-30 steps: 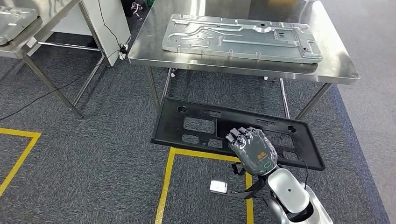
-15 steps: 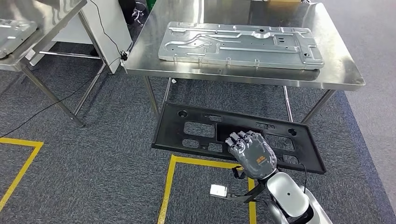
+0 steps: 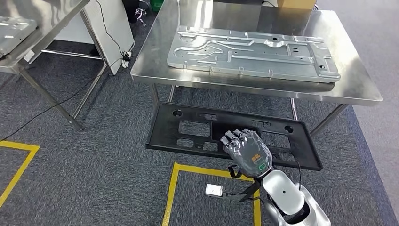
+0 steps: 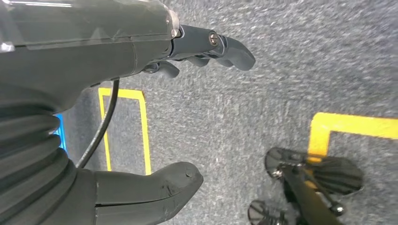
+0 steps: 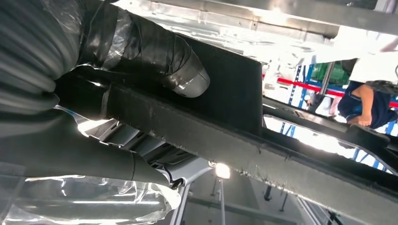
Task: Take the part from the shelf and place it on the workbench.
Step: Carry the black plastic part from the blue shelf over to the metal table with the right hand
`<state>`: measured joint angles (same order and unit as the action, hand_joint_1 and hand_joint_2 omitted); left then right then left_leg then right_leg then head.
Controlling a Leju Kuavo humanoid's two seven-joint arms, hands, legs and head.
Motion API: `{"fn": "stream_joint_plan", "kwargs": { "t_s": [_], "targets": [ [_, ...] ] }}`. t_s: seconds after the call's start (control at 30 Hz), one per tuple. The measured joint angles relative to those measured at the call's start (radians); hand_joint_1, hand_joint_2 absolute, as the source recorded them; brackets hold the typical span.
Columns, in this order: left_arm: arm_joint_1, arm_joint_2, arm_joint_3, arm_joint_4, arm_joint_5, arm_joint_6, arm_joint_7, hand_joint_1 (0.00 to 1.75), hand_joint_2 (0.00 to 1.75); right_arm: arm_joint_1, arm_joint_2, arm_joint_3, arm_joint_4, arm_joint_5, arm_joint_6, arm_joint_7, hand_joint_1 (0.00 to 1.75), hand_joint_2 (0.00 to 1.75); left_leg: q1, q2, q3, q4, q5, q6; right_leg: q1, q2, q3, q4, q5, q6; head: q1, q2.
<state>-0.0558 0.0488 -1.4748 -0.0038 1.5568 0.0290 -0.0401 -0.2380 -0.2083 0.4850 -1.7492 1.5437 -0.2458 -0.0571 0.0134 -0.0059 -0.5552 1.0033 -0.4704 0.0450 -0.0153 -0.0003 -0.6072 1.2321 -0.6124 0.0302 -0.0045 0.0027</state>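
Note:
A long black plastic part with several cut-outs hangs level above the carpet, just in front of the steel workbench. My right hand grips the part's near edge from above, right of its middle. In the right wrist view the thumb presses against the black part from below, with the other fingers hidden behind the part. In the left wrist view my left hand hangs over the floor with its fingers and thumb apart, holding nothing.
A large grey stamped metal panel covers much of the workbench top. A second table stands at the left beside a leaning white board. Yellow tape lines lie on the carpet, and a small white object is fixed to my right wrist by a black bracket. A person stands beyond.
The whole picture has shifted, so the camera has moved and the workbench looks nearer. The black part stays in my right hand, now closer to the workbench's front edge.

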Motion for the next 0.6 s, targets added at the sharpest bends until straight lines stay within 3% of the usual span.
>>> {"fn": "stream_joint_plan", "kwargs": {
  "t_s": [0.07,0.1,0.17,0.23,0.27,0.37,0.43,0.53,0.57,0.6],
  "targets": [
    [0.000,0.000,0.000,0.000,0.000,-0.001,0.000,0.00,1.75,-0.001,-0.009,-0.003,-0.002,-0.001,0.006,0.000,1.75,1.75,-0.003,-0.002,0.019,0.000,-0.017,0.003,0.001,0.000,-0.071,0.067,-0.019,0.001,0.000,0.000],
    [0.001,0.000,0.000,0.000,0.000,-0.001,0.000,0.00,1.75,-0.001,-0.014,-0.006,-0.003,-0.003,0.009,0.000,1.75,1.75,-0.004,-0.004,0.032,0.000,-0.027,0.002,0.001,0.000,-0.085,0.055,0.000,-0.001,0.000,0.000],
    [0.003,0.000,0.000,0.000,0.000,-0.003,0.000,0.00,1.75,-0.003,-0.027,-0.013,-0.008,-0.007,0.013,-0.001,1.75,1.75,-0.006,-0.006,0.061,0.000,-0.050,-0.002,0.003,0.000,-0.070,-0.058,0.099,-0.008,0.000,0.000],
    [0.002,0.000,0.000,0.000,0.001,-0.005,-0.001,0.00,1.75,-0.007,-0.037,-0.020,-0.012,-0.011,0.014,-0.003,1.75,1.75,-0.008,-0.007,0.084,0.001,-0.072,-0.012,0.010,0.000,-0.053,-0.155,0.171,-0.019,0.000,0.000],
    [0.001,0.000,0.000,0.000,0.001,-0.006,-0.001,0.00,1.75,-0.009,-0.041,-0.022,-0.013,-0.012,0.015,-0.004,1.75,1.75,-0.009,-0.007,0.089,-0.001,-0.082,-0.018,0.013,0.000,-0.050,-0.173,0.183,-0.023,0.001,0.000],
    [-0.001,0.003,-0.001,0.000,0.001,-0.010,-0.002,0.00,1.75,-0.012,-0.052,-0.029,-0.024,-0.015,0.015,-0.007,1.75,1.75,-0.011,-0.005,0.106,0.013,-0.089,-0.034,0.010,0.004,-0.030,-0.184,0.174,-0.039,0.003,0.000],
    [-0.003,0.005,-0.001,0.000,0.002,-0.013,-0.004,0.00,1.75,-0.016,-0.062,-0.035,-0.032,-0.016,0.014,-0.008,1.75,1.75,-0.010,-0.002,0.077,0.084,-0.094,-0.043,0.006,0.005,-0.003,-0.196,0.163,-0.051,0.003,0.000],
    [-0.003,0.010,-0.003,0.000,0.001,-0.017,-0.004,0.00,1.75,-0.012,-0.086,-0.043,-0.039,-0.023,0.011,-0.011,1.75,1.75,-0.006,0.000,-0.047,0.260,-0.162,-0.056,0.005,0.004,0.029,-0.202,0.138,-0.058,0.003,0.000],
    [-0.001,0.012,-0.004,0.000,0.001,-0.018,-0.004,0.00,1.75,-0.008,-0.096,-0.047,-0.040,-0.028,0.010,-0.014,1.75,1.75,-0.005,0.000,-0.081,0.290,-0.177,-0.057,0.006,0.005,0.040,-0.202,0.128,-0.058,0.003,0.000],
    [0.001,0.013,-0.006,0.000,0.001,-0.019,-0.004,0.00,1.75,-0.003,-0.105,-0.052,-0.041,-0.032,0.010,-0.016,1.75,1.75,-0.005,0.000,-0.102,0.289,-0.173,-0.057,0.006,0.005,0.053,-0.202,0.117,-0.057,0.003,0.000]
  ]
}}
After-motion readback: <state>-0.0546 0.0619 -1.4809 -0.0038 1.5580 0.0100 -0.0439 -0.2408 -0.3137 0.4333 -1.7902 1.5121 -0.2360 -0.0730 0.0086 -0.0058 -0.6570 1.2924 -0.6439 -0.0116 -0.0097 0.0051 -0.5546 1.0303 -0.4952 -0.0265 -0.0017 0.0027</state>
